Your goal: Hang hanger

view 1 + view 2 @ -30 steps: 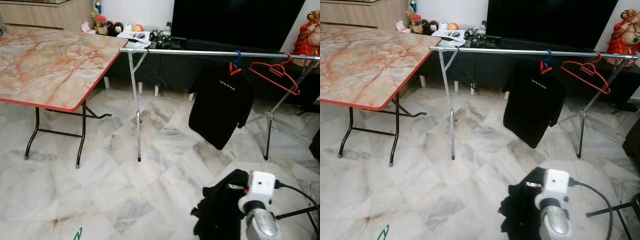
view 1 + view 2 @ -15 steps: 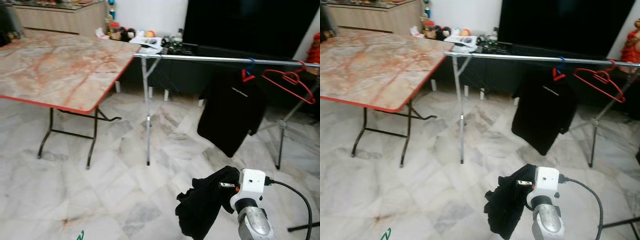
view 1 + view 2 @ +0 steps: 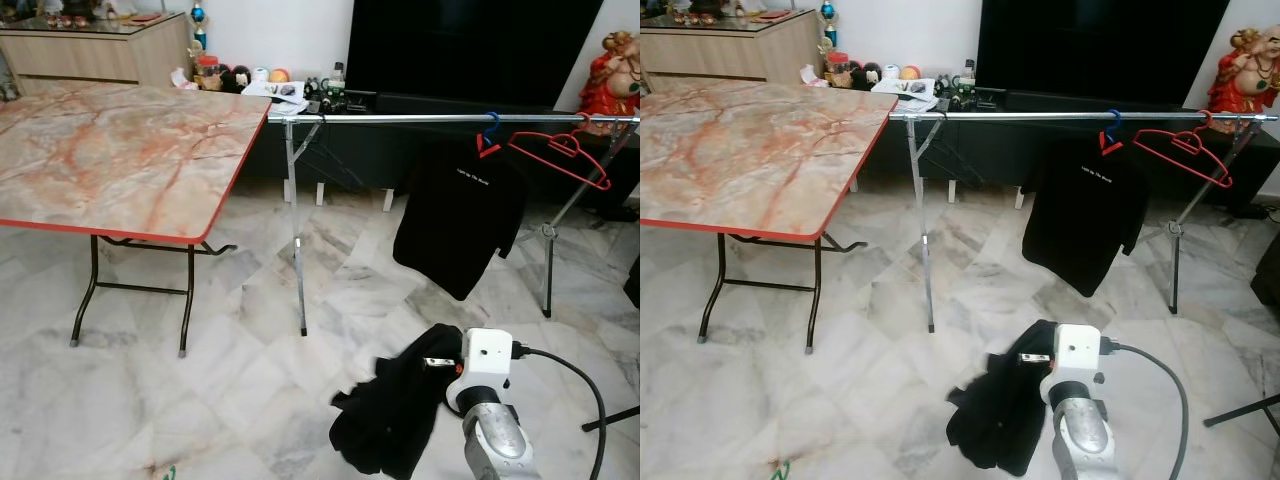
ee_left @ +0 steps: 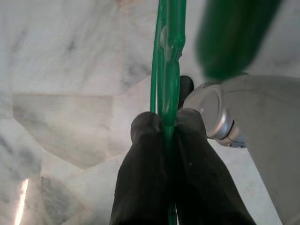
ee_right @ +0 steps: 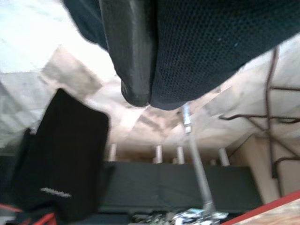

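Up close, the left wrist view shows the thin green plastic hanger (image 4: 168,70) pinched between the left gripper's (image 4: 165,123) closed black fingers above pale marble floor (image 4: 65,61); the head views instead show the long silver clothes rail (image 3: 420,118) ahead. Low at the right, the right gripper (image 5: 149,96) is clamped on a crumpled black garment (image 3: 395,420), its silver arm (image 3: 495,430) reaching forward.

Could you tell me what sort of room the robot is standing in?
Probably a home living room: a large dark TV screen above a low cabinet, a folding marble-top table, and a clothes rail on marble floor.
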You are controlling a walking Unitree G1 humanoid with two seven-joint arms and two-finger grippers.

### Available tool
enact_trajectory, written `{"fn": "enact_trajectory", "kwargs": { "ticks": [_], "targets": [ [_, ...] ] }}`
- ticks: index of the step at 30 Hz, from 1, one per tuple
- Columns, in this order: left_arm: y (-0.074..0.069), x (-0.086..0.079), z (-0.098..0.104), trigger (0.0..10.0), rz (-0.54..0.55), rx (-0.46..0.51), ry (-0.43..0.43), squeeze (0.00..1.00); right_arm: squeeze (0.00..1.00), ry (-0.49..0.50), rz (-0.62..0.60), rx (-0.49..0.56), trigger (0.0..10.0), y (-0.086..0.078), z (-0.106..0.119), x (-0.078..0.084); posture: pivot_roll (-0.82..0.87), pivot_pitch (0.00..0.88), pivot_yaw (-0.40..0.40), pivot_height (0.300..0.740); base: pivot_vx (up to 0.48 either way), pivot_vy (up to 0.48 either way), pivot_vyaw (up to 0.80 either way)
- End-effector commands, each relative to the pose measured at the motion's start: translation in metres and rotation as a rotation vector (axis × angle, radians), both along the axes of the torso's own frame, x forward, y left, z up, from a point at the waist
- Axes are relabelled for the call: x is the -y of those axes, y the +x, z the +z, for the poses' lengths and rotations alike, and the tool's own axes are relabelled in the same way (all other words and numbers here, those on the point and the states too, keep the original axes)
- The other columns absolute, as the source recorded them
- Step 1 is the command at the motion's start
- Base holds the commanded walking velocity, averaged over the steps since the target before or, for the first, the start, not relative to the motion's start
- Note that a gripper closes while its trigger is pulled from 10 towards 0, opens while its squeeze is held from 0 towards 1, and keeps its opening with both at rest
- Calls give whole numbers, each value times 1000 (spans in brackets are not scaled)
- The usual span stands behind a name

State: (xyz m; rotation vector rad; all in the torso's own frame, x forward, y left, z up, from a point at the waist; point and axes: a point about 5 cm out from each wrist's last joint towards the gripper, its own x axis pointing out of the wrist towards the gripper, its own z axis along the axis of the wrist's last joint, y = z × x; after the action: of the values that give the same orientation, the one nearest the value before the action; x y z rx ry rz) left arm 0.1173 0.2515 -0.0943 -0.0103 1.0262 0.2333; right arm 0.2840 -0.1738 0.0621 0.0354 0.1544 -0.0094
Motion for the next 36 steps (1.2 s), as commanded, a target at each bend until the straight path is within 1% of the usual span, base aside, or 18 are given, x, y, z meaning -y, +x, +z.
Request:
{"fn": "enact_trajectory", "kwargs": {
  "ticks": [1,16,22,36],
  "targets": [
    [-7,-5,-1,10000,-5,-25,12,0,0,3,27,49,10000,7,11,-8,107,68,-62,740,0,480,0],
    [-8,-8,0,10000,9,-24,18,0,0,-3,35,74,10000,15,18,-11,97,94,-69,740,0,480,0],
    [-9,-6,-1,10000,16,-29,11,0,0,-10,31,81,10000,17,19,-8,91,101,-75,740,0,480,0],
    [-13,0,-4,10000,27,-49,-3,0,0,-12,31,88,10000,21,22,-9,93,110,-87,740,0,480,0]
  ]
}}
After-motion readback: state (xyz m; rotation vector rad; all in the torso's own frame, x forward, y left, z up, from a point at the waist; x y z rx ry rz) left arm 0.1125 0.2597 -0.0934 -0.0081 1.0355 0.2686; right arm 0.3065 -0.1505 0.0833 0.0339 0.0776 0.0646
